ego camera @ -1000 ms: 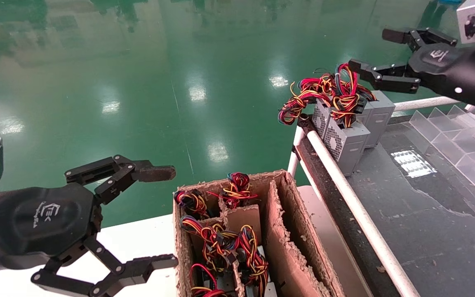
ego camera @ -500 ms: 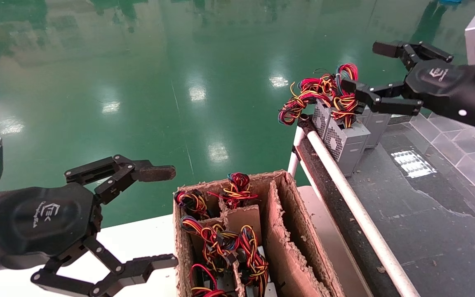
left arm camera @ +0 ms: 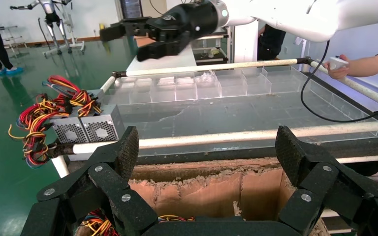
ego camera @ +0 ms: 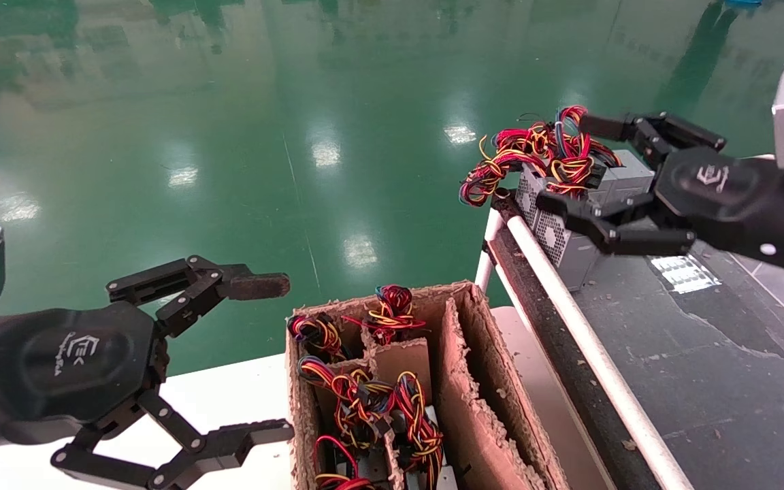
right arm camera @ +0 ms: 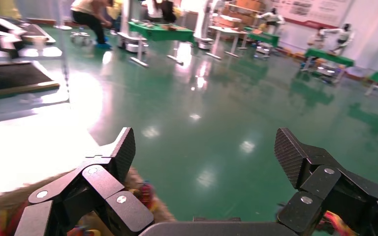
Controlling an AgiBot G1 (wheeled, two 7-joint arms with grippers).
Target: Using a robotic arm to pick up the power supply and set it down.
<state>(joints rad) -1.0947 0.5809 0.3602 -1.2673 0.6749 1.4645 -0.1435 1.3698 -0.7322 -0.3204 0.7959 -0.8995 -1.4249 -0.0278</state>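
Note:
Grey power supplies (ego camera: 569,262) with mesh vent faces stand side by side at the far left corner of the dark table (ego camera: 705,354), red and yellow wires (ego camera: 535,153) spilling over them. My right gripper (ego camera: 572,163) hangs open right over them, one finger above the wires and one in front of the near box. In the left wrist view the same boxes (left arm camera: 86,129) sit below that right gripper (left arm camera: 128,42). My left gripper (ego camera: 273,357) is parked open at the lower left, beside the carton. The right wrist view shows its own open gripper (right arm camera: 204,152) over green floor.
A brown cardboard carton (ego camera: 463,354) with dividers holds several more wired units at the bottom centre. A white rail (ego camera: 589,347) edges the dark table. A clear plastic divider tray (left arm camera: 202,86) lies at the table's back. A person's hand (left arm camera: 339,64) holds a cabled controller.
My right gripper has come nearer at the same height, from behind the power supplies to straddling their wires and near box, still open. The left arm has not moved.

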